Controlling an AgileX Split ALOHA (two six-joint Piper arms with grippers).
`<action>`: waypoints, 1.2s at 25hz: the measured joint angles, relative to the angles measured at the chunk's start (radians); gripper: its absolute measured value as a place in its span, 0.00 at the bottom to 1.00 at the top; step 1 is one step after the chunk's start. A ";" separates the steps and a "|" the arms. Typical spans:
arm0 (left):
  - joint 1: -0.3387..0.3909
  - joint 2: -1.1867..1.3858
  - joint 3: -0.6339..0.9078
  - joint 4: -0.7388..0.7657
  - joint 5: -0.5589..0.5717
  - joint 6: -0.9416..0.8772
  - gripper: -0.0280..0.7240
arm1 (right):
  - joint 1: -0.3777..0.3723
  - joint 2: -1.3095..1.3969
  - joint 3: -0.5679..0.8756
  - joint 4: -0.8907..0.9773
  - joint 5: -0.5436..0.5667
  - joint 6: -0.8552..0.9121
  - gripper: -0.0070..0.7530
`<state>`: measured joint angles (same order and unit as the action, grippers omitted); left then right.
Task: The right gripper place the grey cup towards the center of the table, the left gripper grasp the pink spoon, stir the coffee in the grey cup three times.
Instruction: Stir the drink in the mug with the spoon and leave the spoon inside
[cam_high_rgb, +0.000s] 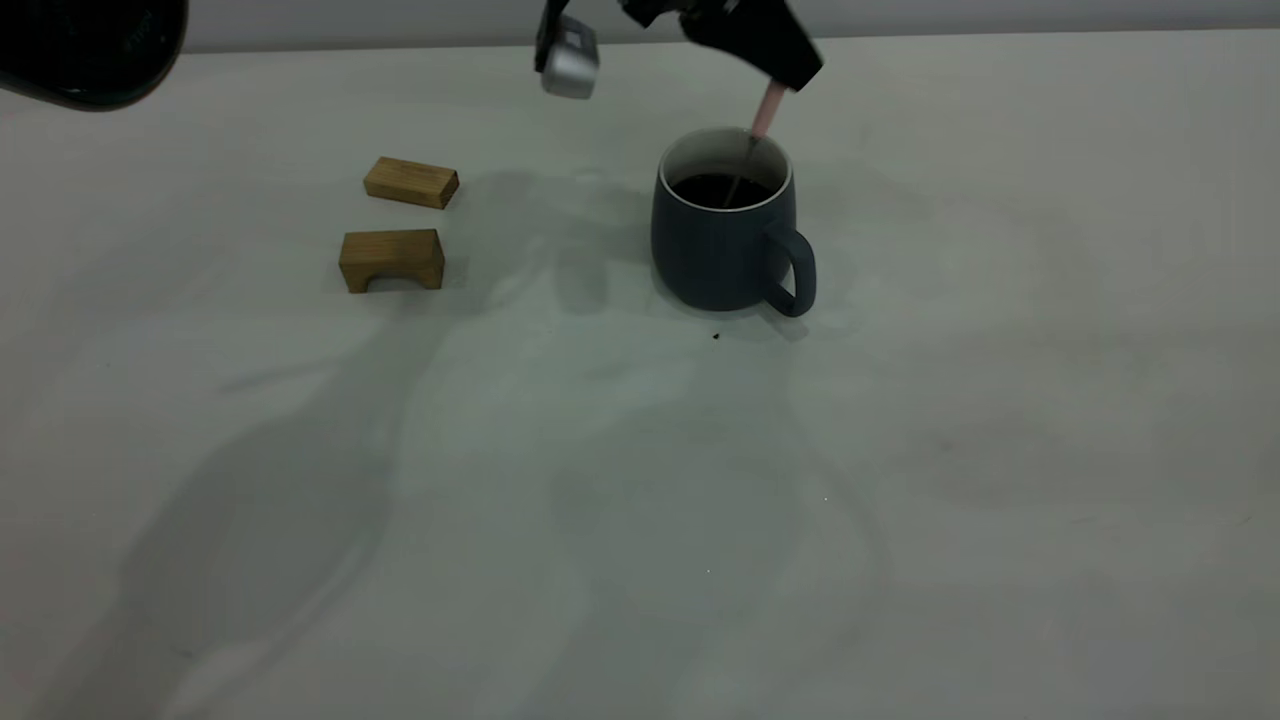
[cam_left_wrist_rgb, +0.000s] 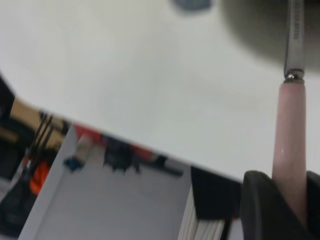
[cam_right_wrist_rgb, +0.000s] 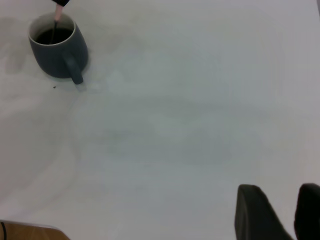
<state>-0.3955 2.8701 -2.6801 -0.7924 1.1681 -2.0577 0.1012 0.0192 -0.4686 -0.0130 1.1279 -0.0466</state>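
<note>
The grey cup (cam_high_rgb: 720, 250) stands upright near the middle of the table (cam_high_rgb: 640, 480), handle toward the front right, with dark coffee (cam_high_rgb: 725, 190) inside. My left gripper (cam_high_rgb: 790, 75) reaches down from above the cup's far rim, shut on the handle of the pink spoon (cam_high_rgb: 768, 108); the metal neck dips into the coffee. In the left wrist view the pink spoon (cam_left_wrist_rgb: 291, 130) sits clamped in the left gripper (cam_left_wrist_rgb: 287, 180). My right gripper (cam_right_wrist_rgb: 280, 192) hangs nearly shut and holds nothing, well away from the grey cup (cam_right_wrist_rgb: 52, 55), and is outside the exterior view.
Two brown wooden blocks lie left of the cup, a flat one (cam_high_rgb: 411, 182) and an arch-shaped one (cam_high_rgb: 391, 259). A small dark speck (cam_high_rgb: 716, 336) lies just in front of the cup. A black rounded body (cam_high_rgb: 90, 45) overhangs the far left corner.
</note>
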 joint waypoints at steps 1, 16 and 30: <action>0.000 0.000 0.000 0.021 0.000 -0.001 0.26 | 0.000 0.000 0.000 0.000 0.000 0.000 0.32; -0.014 0.000 0.000 0.082 0.000 0.086 0.26 | 0.000 0.000 0.000 0.000 0.000 0.000 0.32; -0.026 0.000 -0.052 0.095 0.000 0.516 0.48 | 0.000 0.000 0.000 0.000 0.000 0.000 0.32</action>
<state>-0.4213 2.8701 -2.7319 -0.6975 1.1681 -1.5415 0.1012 0.0192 -0.4686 -0.0130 1.1279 -0.0466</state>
